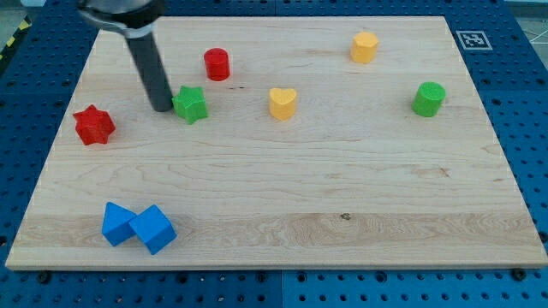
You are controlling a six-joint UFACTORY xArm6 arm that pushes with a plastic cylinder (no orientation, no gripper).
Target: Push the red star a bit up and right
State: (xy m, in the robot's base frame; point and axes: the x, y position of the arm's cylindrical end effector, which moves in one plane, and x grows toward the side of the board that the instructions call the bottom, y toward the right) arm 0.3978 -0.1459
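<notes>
Pale wooden table (282, 197) on blue perforated base. Dark rod, no jaws to open or close, holds nothing; my tip (162, 108) just left of green star (191, 104), about touching. Red star (93, 125) lower left of tip, apart. Red cylinder (217, 64) upper right. Yellow heart (282, 103), yellow hexagon (364, 47), green cylinder (429, 99) farther right. Blue triangle and blue cube (137, 227) touching, bottom left

text check: no readable words, brands or numbers | one sign only: black-and-white square marker (468, 39) printed at the table (342, 248) top-right corner in the view | marker pattern too small to decode | blocks bear no labels
</notes>
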